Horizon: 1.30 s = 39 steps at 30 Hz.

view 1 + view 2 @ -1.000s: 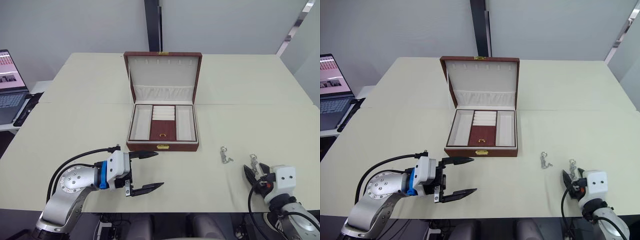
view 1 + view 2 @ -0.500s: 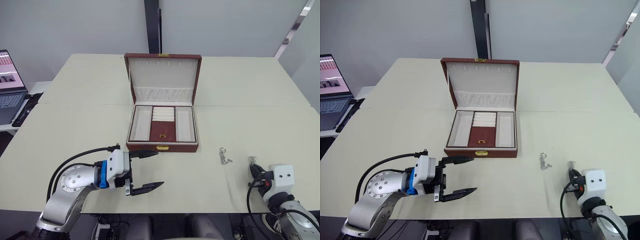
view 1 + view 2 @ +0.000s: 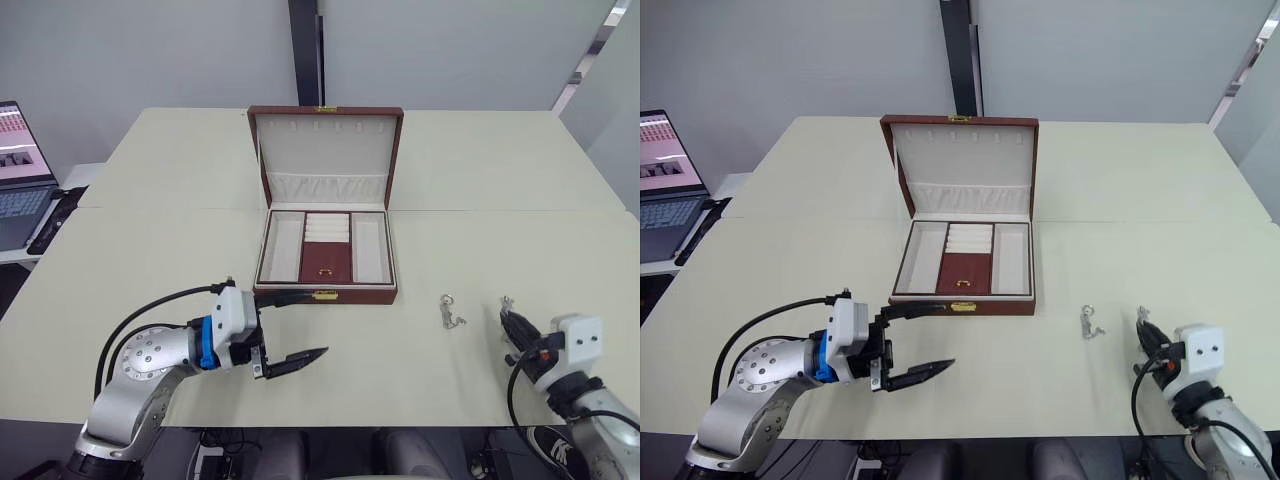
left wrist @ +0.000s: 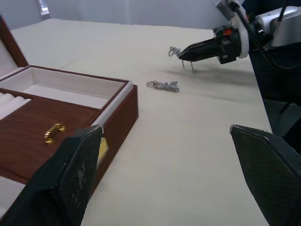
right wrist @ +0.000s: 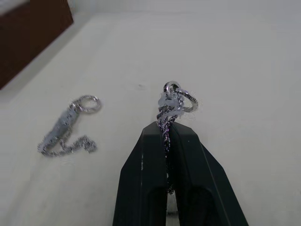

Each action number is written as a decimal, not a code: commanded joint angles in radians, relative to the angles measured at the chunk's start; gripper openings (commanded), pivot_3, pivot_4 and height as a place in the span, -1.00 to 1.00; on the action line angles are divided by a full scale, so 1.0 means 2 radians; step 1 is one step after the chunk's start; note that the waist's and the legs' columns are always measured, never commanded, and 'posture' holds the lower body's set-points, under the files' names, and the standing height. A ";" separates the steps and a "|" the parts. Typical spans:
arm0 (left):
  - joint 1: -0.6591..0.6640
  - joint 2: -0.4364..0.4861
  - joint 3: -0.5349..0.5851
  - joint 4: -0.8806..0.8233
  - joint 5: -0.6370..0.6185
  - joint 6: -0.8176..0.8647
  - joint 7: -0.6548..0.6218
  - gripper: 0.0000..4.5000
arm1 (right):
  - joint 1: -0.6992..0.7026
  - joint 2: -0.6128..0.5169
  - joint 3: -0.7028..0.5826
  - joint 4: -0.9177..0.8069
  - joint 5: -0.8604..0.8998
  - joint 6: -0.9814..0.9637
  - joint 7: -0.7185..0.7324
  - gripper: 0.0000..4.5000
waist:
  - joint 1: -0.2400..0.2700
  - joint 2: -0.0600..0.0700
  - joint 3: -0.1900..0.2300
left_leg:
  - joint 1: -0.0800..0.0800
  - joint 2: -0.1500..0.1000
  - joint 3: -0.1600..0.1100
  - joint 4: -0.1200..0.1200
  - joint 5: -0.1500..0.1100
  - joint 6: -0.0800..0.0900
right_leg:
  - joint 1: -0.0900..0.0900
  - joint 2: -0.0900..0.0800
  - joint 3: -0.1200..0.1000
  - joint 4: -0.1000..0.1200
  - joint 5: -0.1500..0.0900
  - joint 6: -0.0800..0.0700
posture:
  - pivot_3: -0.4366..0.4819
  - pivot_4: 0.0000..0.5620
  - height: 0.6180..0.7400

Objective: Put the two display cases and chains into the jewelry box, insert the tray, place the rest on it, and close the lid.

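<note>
The brown jewelry box [image 3: 326, 292] stands open at the table's middle, lid [image 3: 326, 150] upright. Inside I see cream compartments and a brown panel with a gold handle [image 3: 325, 269]. The display cases are out of view. My right gripper [image 3: 509, 323] is at the table's right front, shut on a silver chain [image 5: 176, 101] that sticks out past its fingertips. A second chain [image 3: 450, 312] lies on the table to its left, also in the right wrist view [image 5: 68, 129]. My left gripper [image 3: 320, 322] is open and holds nothing, just in front of the box's front left corner.
A laptop [image 3: 20, 170] and a black object [image 3: 50, 220] sit on a side desk at the far left. The table's front edge runs close beneath both grippers. Bare tabletop lies between the box and the loose chain.
My right gripper has shut on the chain and raised it slightly off the table. My left gripper has edged closer to the box front.
</note>
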State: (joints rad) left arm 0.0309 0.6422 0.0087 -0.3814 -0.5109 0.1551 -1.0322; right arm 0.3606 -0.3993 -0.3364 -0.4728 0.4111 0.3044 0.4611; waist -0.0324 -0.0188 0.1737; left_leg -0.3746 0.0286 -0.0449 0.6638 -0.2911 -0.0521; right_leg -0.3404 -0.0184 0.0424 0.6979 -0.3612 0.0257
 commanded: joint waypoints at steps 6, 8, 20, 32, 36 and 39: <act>0.004 -0.011 0.043 -0.063 -0.043 0.061 0.076 1.00 | -0.100 -0.042 0.024 -0.075 0.073 0.077 0.009 -1.00 | 0.000 0.000 0.000 | -0.001 0.000 0.000 0.000 0.000 0.000 | 0.000 0.000 0.000 0.000 0.000 0.000 | -0.05 -0.47 1.00; 0.015 -0.014 0.049 -0.078 -0.046 0.070 0.094 1.00 | -0.138 -0.047 0.042 -0.080 0.086 0.097 0.010 -1.00 | 0.000 0.000 0.000 | -0.001 0.000 0.000 0.000 0.000 0.000 | 0.000 0.000 0.000 0.000 0.000 0.000 | -0.05 -0.47 1.00; 0.144 -0.048 0.140 -0.176 -0.056 0.097 0.211 1.00 | -0.386 -0.011 0.201 0.004 0.109 0.203 0.035 -1.00 | 0.000 -0.001 0.001 | -0.002 0.000 -0.002 0.000 0.000 0.000 | -0.002 0.000 0.000 -0.001 0.000 0.000 | -0.05 -0.47 1.00; 0.218 -0.097 0.170 -0.216 -0.053 0.087 0.274 1.00 | -0.532 0.098 0.316 0.159 0.027 0.170 0.064 -1.00 | 0.000 -0.001 0.001 | -0.003 0.000 -0.002 0.000 0.000 0.000 | -0.003 0.000 -0.001 -0.001 0.000 0.000 | -0.05 -0.47 1.00; 0.235 -0.109 0.173 -0.229 -0.051 0.082 0.287 1.00 | -0.554 0.132 0.334 0.211 0.001 0.146 0.075 -1.00 | -0.001 -0.001 0.001 | -0.004 0.000 -0.002 0.000 0.000 0.000 | -0.004 0.000 0.000 0.000 0.000 0.000 | -0.05 -0.47 1.00; 0.247 -0.117 0.174 -0.235 -0.048 0.078 0.294 1.00 | -0.563 0.147 0.337 0.241 -0.015 0.133 0.078 -1.00 | -0.001 -0.001 0.001 | -0.004 0.000 -0.002 0.000 0.000 0.000 | -0.004 0.000 0.000 0.000 0.000 0.000 | -0.05 -0.47 1.00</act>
State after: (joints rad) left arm 0.5151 0.4157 0.3371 -0.8123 -0.6116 0.3358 -0.4543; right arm -0.7371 -0.1149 0.3399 0.0078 0.3966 0.6013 0.6098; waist -0.0343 -0.0201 0.1754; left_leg -0.3830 0.0283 -0.0484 0.6638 -0.2909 -0.0524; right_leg -0.3490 -0.0188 0.0418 0.6970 -0.3610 0.0255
